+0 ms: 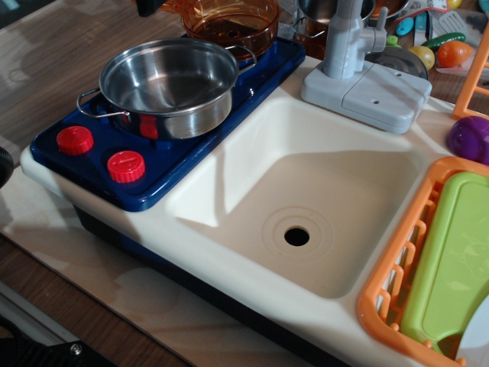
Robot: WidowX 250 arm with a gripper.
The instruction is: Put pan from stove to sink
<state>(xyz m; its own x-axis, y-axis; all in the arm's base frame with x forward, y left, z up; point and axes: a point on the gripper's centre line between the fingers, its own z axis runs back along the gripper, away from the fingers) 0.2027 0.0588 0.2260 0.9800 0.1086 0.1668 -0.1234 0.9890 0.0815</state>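
The pan (168,86) is a shiny round steel pot with thin wire loop handles. It stands upright and empty on the near burner of the dark blue stove (164,157), which has two red knobs (99,153) at its front. The cream-white sink (306,191) lies just right of the stove, with a round black drain hole (296,236) in its floor and nothing in it. The dark tip of a gripper shows at the top edge of this view.
A transparent orange pot (229,23) stands on the stove's far burner, right behind the pan. A grey faucet (348,53) rises behind the sink. An orange dish rack (397,283) holding a green board (454,260) is at the right. A purple item (470,138) and toy food (451,52) lie at the far right.
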